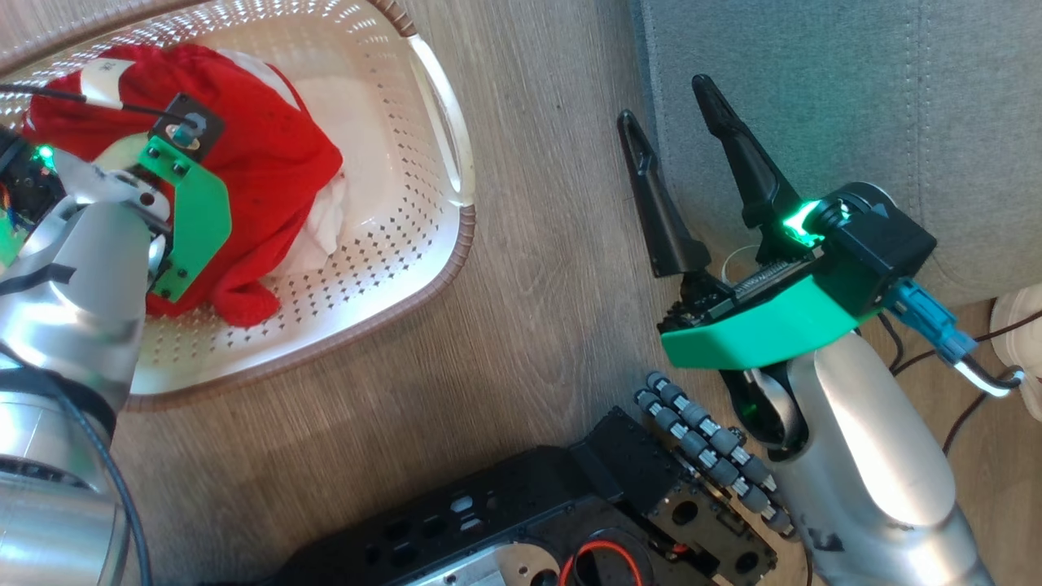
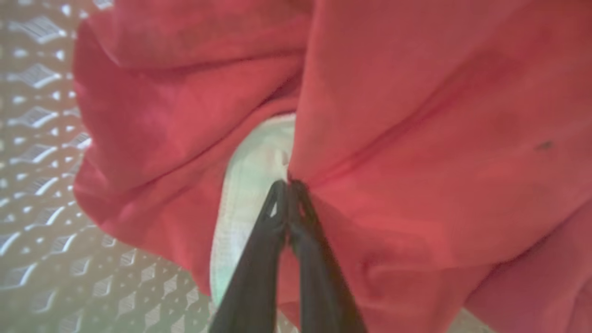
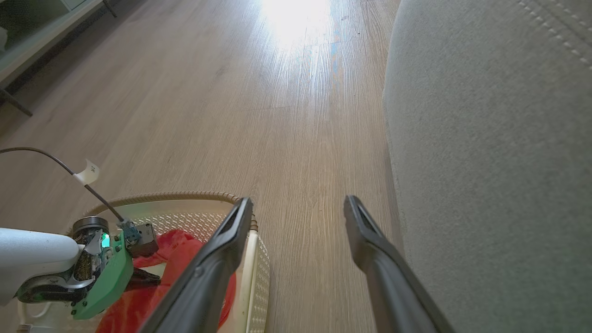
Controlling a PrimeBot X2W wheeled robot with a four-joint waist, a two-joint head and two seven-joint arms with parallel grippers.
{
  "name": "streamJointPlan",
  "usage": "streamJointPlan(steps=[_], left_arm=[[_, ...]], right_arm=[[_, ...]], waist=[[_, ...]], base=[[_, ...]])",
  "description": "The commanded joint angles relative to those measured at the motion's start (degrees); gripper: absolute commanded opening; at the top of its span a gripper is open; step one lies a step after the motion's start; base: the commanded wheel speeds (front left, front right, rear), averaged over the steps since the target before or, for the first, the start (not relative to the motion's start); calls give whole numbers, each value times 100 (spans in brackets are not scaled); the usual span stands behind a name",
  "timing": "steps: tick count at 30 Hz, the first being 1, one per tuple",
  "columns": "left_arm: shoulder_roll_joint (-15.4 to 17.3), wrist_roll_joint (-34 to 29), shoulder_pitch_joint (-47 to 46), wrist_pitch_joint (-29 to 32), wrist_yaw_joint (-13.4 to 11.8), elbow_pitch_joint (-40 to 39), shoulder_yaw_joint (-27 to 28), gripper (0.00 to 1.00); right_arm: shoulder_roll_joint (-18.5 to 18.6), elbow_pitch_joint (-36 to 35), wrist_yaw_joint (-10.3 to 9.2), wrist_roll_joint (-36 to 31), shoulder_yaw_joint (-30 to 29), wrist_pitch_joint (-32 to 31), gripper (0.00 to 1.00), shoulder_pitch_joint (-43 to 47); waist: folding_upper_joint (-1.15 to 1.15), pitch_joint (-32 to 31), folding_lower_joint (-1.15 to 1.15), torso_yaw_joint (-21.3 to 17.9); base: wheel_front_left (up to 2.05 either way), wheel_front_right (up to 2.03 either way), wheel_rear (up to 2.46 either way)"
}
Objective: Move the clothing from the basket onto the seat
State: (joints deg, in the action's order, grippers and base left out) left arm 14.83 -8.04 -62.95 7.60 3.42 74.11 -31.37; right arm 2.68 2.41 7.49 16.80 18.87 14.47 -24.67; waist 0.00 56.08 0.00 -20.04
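Observation:
The red clothing [image 1: 260,155] with white parts lies heaped in the cream perforated basket [image 1: 391,244] at the upper left of the head view. My left gripper [image 2: 289,185] is down in that heap, its two dark fingers pressed together on a fold of red cloth beside a white band [image 2: 249,185]. In the head view its fingers are hidden under the green wrist plate. My right gripper [image 1: 667,102] stands open over the floor at the edge of the grey seat [image 1: 855,98], nothing between its fingers. The right wrist view shows the basket [image 3: 252,259], the red clothing [image 3: 185,249] and the seat [image 3: 490,162].
Wooden floor [image 1: 529,309] runs between basket and seat. My dark wheeled base [image 1: 570,505] fills the bottom middle. Cables [image 1: 969,399] and a pale shoe [image 1: 1022,325] lie at the right below the seat. A low shelf [image 3: 41,37] stands far off at the upper left.

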Motion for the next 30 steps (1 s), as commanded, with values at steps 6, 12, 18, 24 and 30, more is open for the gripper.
streamJointPlan(steps=[6,12,18,24,30], left_arm=[[166,122,38,90,36,-18,81,0],[153,221,110,-58,49,-17,62,0],[-95,402,360,-294,94,-16,77,0],[-356,504,703,-725,-57,-16,41,0],[-618,698,1106,-1146,-204,-16,97,0]], right_arm=[[20,-146,0,68,70,52,100,210],[20,-84,0,42,43,52,100,67],[20,33,0,-103,-95,52,100,43],[20,270,0,-276,-178,52,100,64],[20,515,0,-443,-290,52,100,153]], waist=[[0,0,0,10],[0,-124,0,14],[0,-547,0,208],[0,-1171,0,409],[0,-1944,0,665]], base=[[0,0,0],[0,0,0],[0,0,0],[0,0,0],[0,0,0]])
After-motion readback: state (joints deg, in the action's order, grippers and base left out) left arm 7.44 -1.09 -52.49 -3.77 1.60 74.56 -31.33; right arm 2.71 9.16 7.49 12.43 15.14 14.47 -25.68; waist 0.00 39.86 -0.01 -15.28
